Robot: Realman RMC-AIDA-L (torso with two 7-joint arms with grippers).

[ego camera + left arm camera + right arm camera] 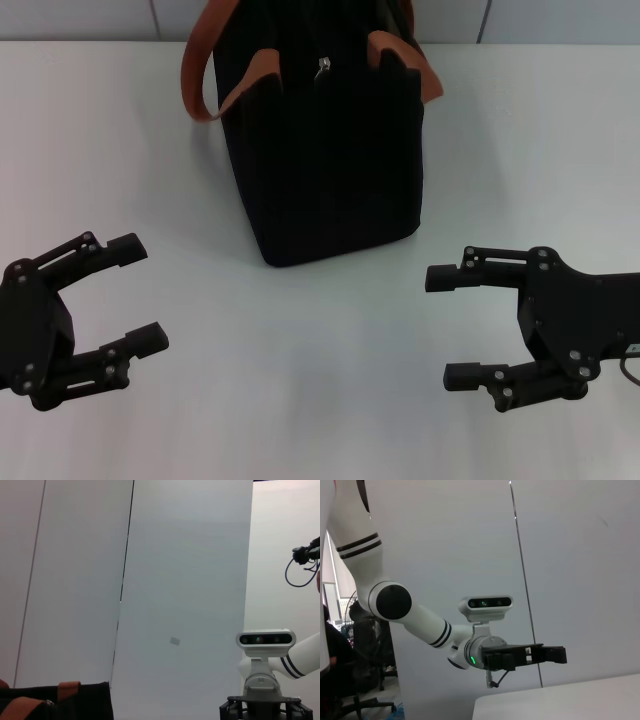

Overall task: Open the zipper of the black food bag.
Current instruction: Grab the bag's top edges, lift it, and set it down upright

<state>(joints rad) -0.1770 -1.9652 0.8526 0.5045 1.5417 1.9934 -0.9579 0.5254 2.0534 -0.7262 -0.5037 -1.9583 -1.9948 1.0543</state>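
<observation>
Two open hands (138,297) (448,327) flank one black food bag (330,160).

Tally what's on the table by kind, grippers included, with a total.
Black food bag: 1
Orange-brown strap handles: 2
Silver zipper pull: 1
Open grippers: 2, left gripper and right gripper
Total: 6

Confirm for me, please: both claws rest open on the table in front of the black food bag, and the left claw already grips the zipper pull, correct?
Not quite. The head view shows the left claw open and holding nothing, well short of the black food bag; the zipper pull is untouched. The right claw is also open, as you said.
</observation>
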